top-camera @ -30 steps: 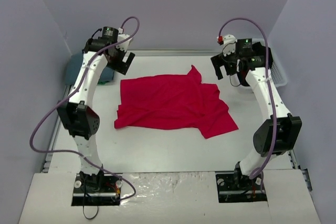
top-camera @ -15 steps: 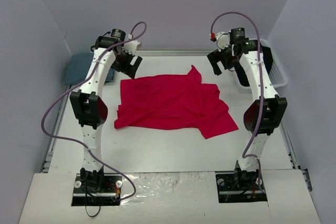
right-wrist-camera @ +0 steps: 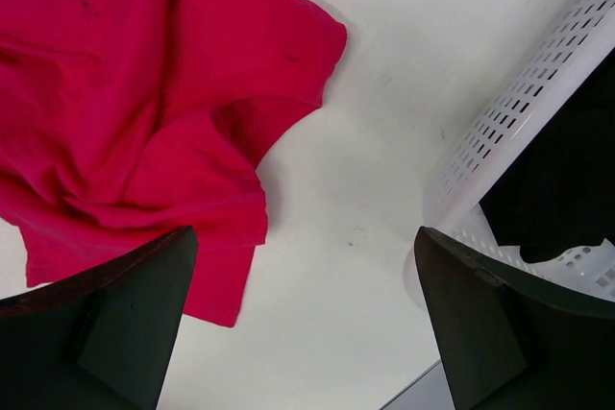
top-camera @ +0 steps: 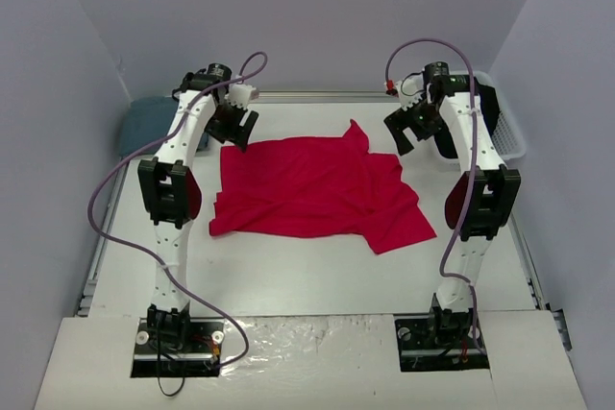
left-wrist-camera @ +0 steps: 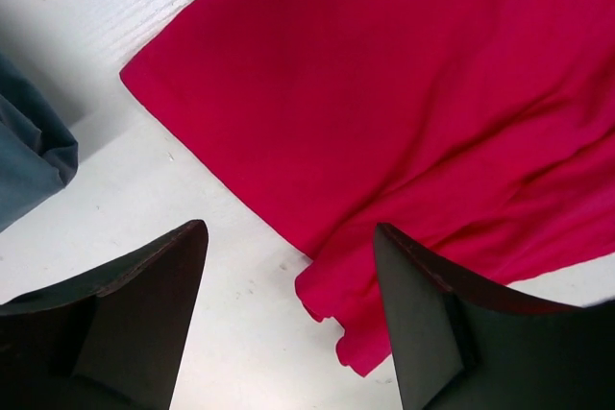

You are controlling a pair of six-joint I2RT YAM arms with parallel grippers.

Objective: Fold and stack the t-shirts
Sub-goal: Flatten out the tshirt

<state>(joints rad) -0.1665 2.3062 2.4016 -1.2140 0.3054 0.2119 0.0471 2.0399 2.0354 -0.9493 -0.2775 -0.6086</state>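
The bright red cloth t-shirt [top-camera: 312, 189] lies spread and creased on the white bench [top-camera: 307, 276], between the two arms. The left tool [top-camera: 233, 127] hangs above the shirt's far left corner, fingers apart, nothing between them. The right tool [top-camera: 405, 132] hangs just beyond the shirt's far right edge, fingers wide apart and empty. A slate blue-grey cloth shirt [left-wrist-camera: 29, 160] sits beside the far left corner. A white plastic slatted basket [right-wrist-camera: 519, 93] holding black cloth [right-wrist-camera: 557, 189] stands close beside the right tool.
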